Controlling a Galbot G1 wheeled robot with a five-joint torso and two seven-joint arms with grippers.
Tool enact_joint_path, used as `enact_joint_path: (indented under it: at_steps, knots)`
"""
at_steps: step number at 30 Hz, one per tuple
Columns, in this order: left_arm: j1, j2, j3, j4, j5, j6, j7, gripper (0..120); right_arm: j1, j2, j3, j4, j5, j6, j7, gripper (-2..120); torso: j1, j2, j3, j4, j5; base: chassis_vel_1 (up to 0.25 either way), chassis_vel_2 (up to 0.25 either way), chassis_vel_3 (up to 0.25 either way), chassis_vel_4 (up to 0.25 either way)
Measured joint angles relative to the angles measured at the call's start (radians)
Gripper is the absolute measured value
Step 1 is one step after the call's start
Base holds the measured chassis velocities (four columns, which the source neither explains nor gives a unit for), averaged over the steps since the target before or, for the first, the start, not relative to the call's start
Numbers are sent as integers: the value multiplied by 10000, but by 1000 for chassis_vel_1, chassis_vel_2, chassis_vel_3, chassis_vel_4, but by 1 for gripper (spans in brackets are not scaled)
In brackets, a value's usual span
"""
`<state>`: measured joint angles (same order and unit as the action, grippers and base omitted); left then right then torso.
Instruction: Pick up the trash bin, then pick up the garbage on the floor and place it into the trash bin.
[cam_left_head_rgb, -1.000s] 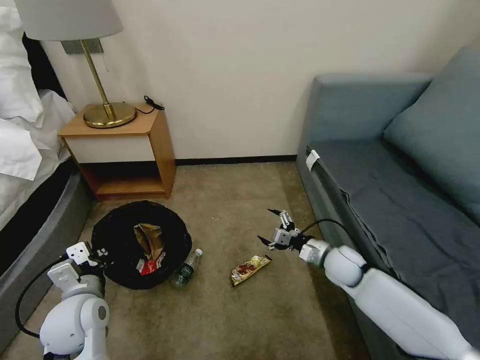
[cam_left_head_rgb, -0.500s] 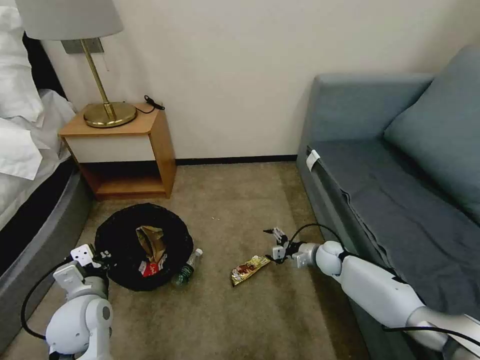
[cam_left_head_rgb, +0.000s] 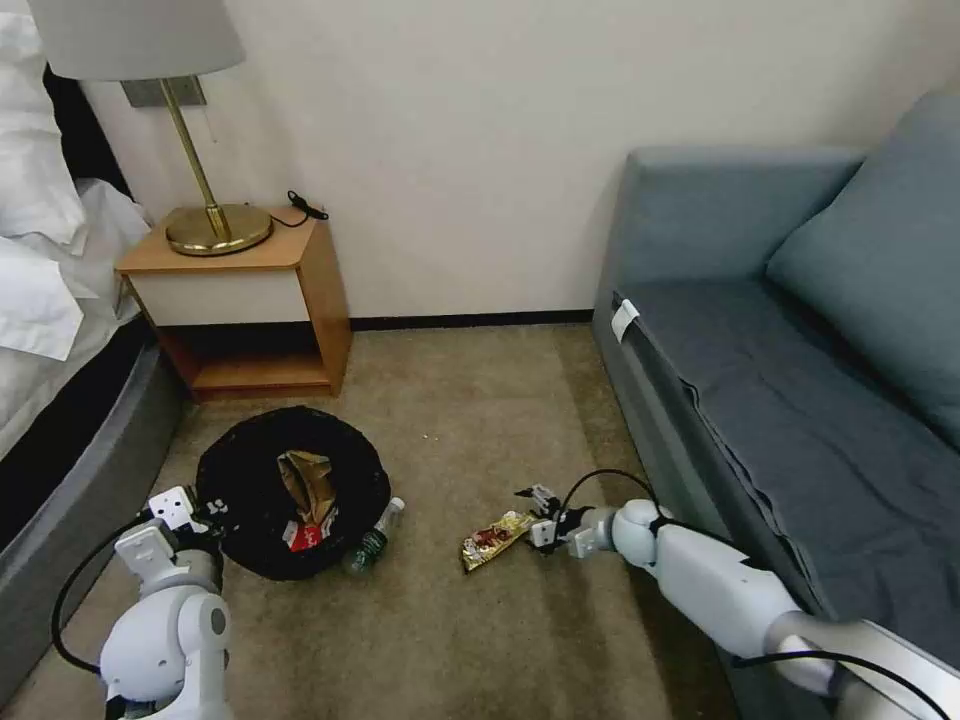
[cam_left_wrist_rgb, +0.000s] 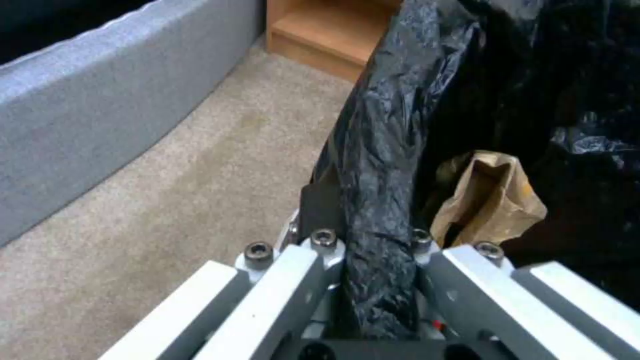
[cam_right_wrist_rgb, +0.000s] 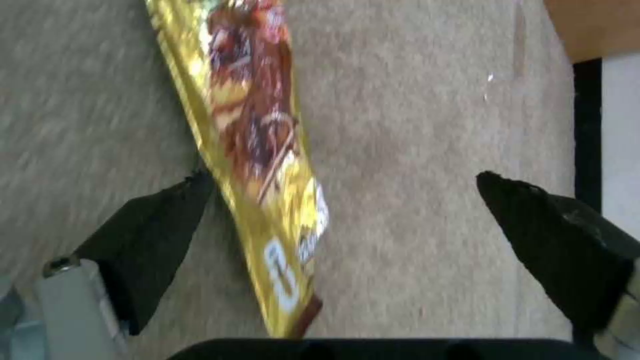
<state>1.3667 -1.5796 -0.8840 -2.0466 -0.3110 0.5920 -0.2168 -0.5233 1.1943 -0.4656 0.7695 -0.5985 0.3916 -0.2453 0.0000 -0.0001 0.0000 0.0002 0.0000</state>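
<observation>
The trash bin (cam_left_head_rgb: 240, 470), lined with a black bag, sits low over the carpet at the left. My left gripper (cam_left_head_rgb: 205, 512) is shut on its near rim; the left wrist view has the bag-covered rim (cam_left_wrist_rgb: 383, 165) pinched in that gripper (cam_left_wrist_rgb: 377, 245). A tan paper wad (cam_left_head_rgb: 303, 480) (cam_left_wrist_rgb: 490, 200) and a red-and-white packet (cam_left_head_rgb: 300, 538) lie inside. A clear bottle (cam_left_head_rgb: 375, 540) lies on the floor against the bin. My right gripper (cam_left_head_rgb: 535, 512) (cam_right_wrist_rgb: 343, 185) is open, low over the carpet. Its fingers straddle one end of the brown-gold snack wrapper (cam_left_head_rgb: 497, 538) (cam_right_wrist_rgb: 260, 140).
A wooden nightstand (cam_left_head_rgb: 250, 300) with a brass lamp (cam_left_head_rgb: 215, 230) stands against the wall behind the bin. The bed's grey base (cam_left_head_rgb: 70, 470) runs along the left. A blue-grey sofa (cam_left_head_rgb: 800, 400) fills the right. Open carpet lies in front of the wrapper.
My right arm has dropped, bringing its open gripper down around the wrapper's end. The left gripper and the bin have shifted slightly right.
</observation>
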Motion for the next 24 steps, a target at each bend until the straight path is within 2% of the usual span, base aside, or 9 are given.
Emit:
enact_joint_path:
  at_steps: [8, 22, 24]
  knots:
    - [152, 1, -74, -196, -35, -21, 4, 3, 125, 595, 29, -851, -93, 54, 87, 100, 0, 0, 0, -1, -1, 0, 0, 0, 0]
    - [216, -24, -64, -282, -37, -88, 12, 3, 96, 771, 72, -983, -64, 81, 195, 99, 0, 0, 0, -2, -1, 0, 0, 0, 0]
    - [224, -13, -64, -352, -60, -88, 14, 3, 84, 796, 73, -1029, -42, 77, 195, 93, 0, 1, 0, -3, 0, 0, 0, 0, 0]
